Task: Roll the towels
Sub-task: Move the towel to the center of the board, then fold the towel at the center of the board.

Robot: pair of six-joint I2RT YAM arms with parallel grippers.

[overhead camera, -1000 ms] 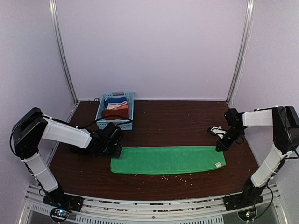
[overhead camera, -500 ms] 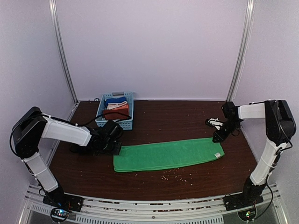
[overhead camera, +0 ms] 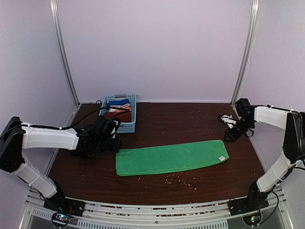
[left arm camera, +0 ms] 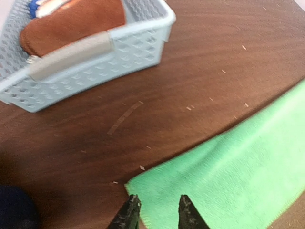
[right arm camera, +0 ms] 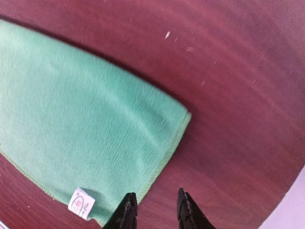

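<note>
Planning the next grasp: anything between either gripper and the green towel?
Nothing visible. The green towel lies flat on the table; left gripper hangs open over its left end, right gripper open just off the tagged end. The basket sits behind.

Towel (overhead camera: 169, 157) on table (overhead camera: 181, 119), basket (overhead camera: 134, 112) behind its left end, seemingly another towel (left arm camera: 71, 24) inside it.

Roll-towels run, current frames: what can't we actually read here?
- Light blue plastic basket: the top view is too small to sort its contents. In the left wrist view the top edge cuts off the rust-brown towel.
- Small white tag on the bright green towel: its print is blurred in the right wrist view.
- Left gripper and right gripper: the wrist views show only fingertips, and the bottom edge cuts off the rest.
</note>
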